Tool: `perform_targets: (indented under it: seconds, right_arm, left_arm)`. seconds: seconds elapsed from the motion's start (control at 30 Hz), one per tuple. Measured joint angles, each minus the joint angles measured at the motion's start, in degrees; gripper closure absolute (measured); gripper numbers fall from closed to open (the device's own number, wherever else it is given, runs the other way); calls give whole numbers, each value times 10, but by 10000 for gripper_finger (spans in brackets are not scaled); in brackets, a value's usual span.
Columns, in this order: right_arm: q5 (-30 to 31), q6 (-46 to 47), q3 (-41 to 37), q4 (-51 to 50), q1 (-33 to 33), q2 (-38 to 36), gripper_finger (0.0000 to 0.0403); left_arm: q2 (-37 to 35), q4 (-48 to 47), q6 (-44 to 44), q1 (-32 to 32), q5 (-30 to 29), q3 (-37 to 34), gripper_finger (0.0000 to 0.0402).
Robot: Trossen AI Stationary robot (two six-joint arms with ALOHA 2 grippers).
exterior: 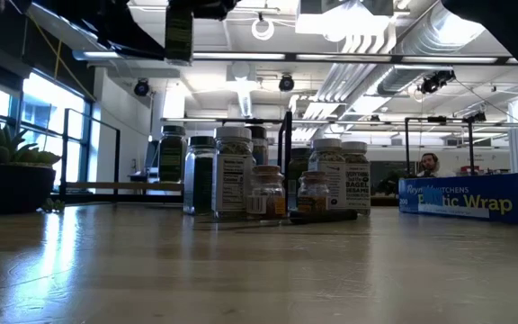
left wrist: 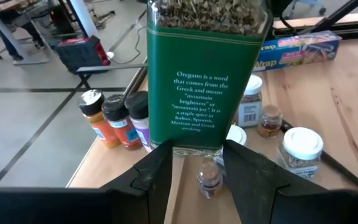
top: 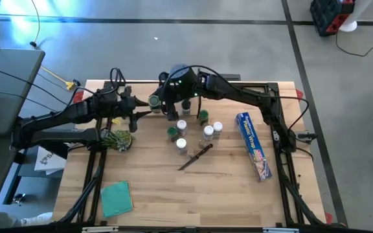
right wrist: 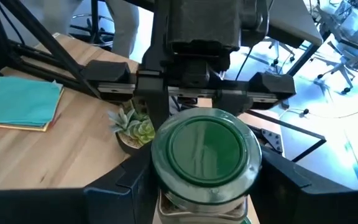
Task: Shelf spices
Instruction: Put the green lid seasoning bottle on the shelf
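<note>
Both grippers, left and right, clamp oregano jar above wooden table; concrete floor beyond

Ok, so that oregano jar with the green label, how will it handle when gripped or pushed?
The oregano jar looks like clear glass, so probably slippery and breakable if dropped. It holds dried flakes, so likely light for its size. Tall and narrow, it may tip if nudged near its green cap.
</note>
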Motion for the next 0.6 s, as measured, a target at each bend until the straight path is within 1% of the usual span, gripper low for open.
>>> perform_targets:
  seconds: [0.13, 0.27, 0.43, 0.5, 0.6]
  right_arm:
    - [3, 1, 0, 1, -1, 0, 213]
    - [-1, 2, 0, 9, -15, 0, 214]
    - [9, 11, 0, 26, -63, 0, 214]
    - [12, 14, 0, 43, -84, 3, 214]
    - [10, 32, 1, 81, -112, 19, 214]
  left_arm:
    - [-2, 2, 0, 0, -1, 0, 261]
    - [-19, 1, -4, 0, -7, 0, 261]
    - [-65, -45, -18, 0, -53, 18, 261]
    - [-83, -47, -27, 0, -68, 20, 261]
    - [-102, -43, -35, 0, -75, 20, 261]
